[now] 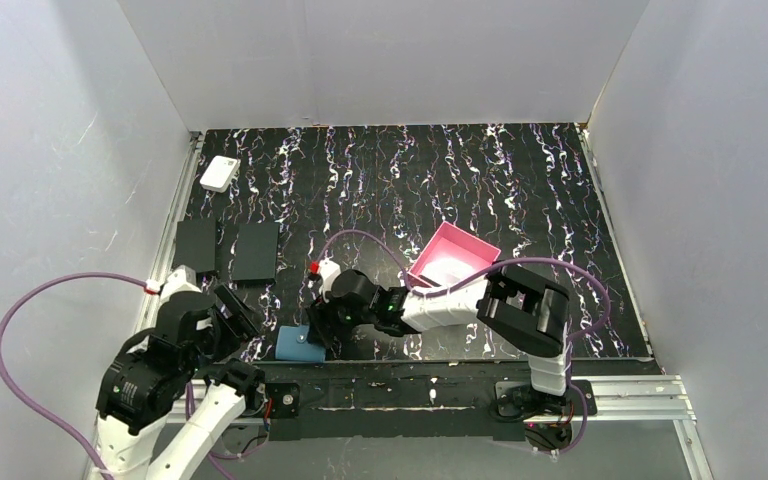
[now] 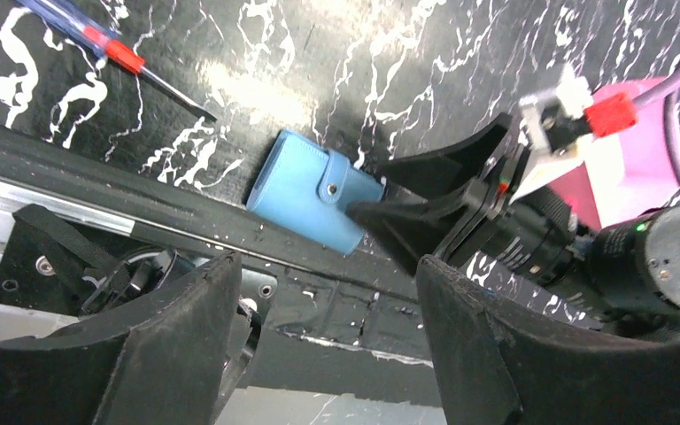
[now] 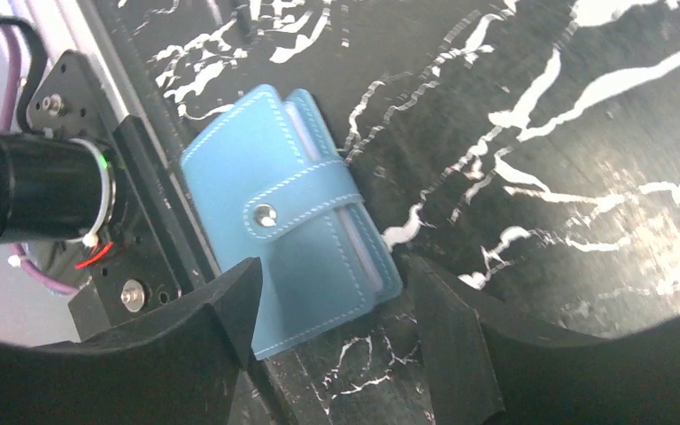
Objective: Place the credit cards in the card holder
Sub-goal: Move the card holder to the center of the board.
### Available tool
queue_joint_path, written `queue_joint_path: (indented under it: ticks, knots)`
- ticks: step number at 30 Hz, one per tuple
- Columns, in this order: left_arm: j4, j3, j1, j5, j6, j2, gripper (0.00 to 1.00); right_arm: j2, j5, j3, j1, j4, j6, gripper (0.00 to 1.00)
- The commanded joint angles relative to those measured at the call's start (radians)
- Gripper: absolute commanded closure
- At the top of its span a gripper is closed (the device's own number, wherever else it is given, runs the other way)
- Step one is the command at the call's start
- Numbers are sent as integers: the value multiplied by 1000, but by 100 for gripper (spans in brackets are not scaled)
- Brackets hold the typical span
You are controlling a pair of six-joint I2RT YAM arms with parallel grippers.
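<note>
Nearest the lens in the overhead view, the left arm (image 1: 150,390) and the right arm (image 1: 525,310) stand on a metal rail (image 1: 620,395) at 6 o'clock.

- **Left fingers** (image 1: 235,312): at 7 o'clock, spread apart with nothing between them.
- **Right fingers** (image 1: 318,325): reaching toward 9 o'clock along the near edge, likewise parted. Their tips straddle one end of the wallet without clamping it.
- **Tabletop** (image 1: 410,180): black with white marbled streaks.
- **Pink tray** (image 1: 460,236): square, set at an angle, just toward 4 o'clock of the tabletop's centre.
- **Black slabs** (image 1: 257,250): two, flat, side by side at 9 o'clock.
- **Wallet** (image 1: 298,343): teal-blue, folded shut with its tab snapped on the button. It lies flat at 7 o'clock by the near edge, between the two sets of fingers. Pale sheet edges show between its covers; whether these are pockets or cards cannot be told.
- **White box** (image 1: 219,173): small, rounded, at 10 o'clock.
- **Screwdriver** (image 2: 115,55): blue handle, red collar, lying at 10 o'clock of the wallet in the left wrist view.
</note>
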Motion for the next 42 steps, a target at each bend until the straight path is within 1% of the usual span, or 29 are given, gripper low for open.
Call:
queue_joint_path:
  ticks: [1, 3, 4, 6, 7, 10, 11, 13, 14, 15, 17, 19, 20, 23, 26, 30, 32, 34, 35, 38, 40, 42]
  knots:
    - [-17, -63, 4, 92, 21, 12, 30, 2, 90, -43, -6, 76, 175, 30]
    - [2, -90, 5, 102, 11, 17, 30, 6, 87, -58, -5, 87, 225, 32]
    - [15, -105, 5, 110, 4, 19, 30, 12, 80, -60, -5, 87, 247, 34]
    - [47, -138, 4, 133, -16, 29, 30, 28, 35, -56, -5, 97, 282, 43]
    - [61, -151, 4, 148, -28, 38, 29, 32, 27, -58, -3, 106, 305, 45]
    - [94, -189, 5, 176, -71, 80, 24, 26, 29, -87, 1, 147, 351, 55]
    - [105, -206, 5, 173, -87, 93, 24, 19, 37, -102, 1, 167, 364, 62]
    - [131, -240, 5, 161, -107, 114, 24, -10, 72, -146, 1, 217, 385, 82]
    - [145, -252, 5, 159, -117, 119, 24, -33, 136, -165, 1, 221, 393, 92]
    - [164, -266, 5, 165, -135, 122, 25, -57, 184, -181, -1, 211, 392, 99]
    - [215, -297, 4, 199, -170, 118, 25, -109, 272, -191, -16, 149, 379, 99]
    - [294, -346, 5, 254, -215, 109, 25, -160, 347, -207, -43, 78, 405, 99]
    - [349, -377, 5, 333, -237, 105, 25, -181, 369, -224, -68, 53, 429, 99]
    - [550, -490, 5, 473, -318, 104, 25, -235, 386, -272, -121, -7, 505, 99]
    - [749, -614, 4, 557, -405, 142, 25, -279, 433, -306, -125, -48, 530, 99]
    - [978, -714, 5, 593, -447, 237, 25, -266, 445, -311, -125, -79, 550, 99]
    - [1063, -738, 4, 609, -455, 305, 28, -256, 455, -310, -125, -91, 549, 99]
    - [1085, -734, 5, 584, -418, 364, 34, -239, 467, -294, -125, -124, 522, 99]
    - [1067, -716, 5, 556, -385, 385, 37, -230, 482, -280, -125, -153, 510, 99]
    - [1010, -676, 5, 459, -322, 423, 41, -215, 499, -266, -125, -192, 475, 99]
    - [1045, -683, 4, 428, -311, 429, 45, -205, 499, -264, -124, -203, 459, 99]
    - [1112, -703, 5, 426, -316, 449, 46, -195, 503, -264, -124, -217, 457, 99]
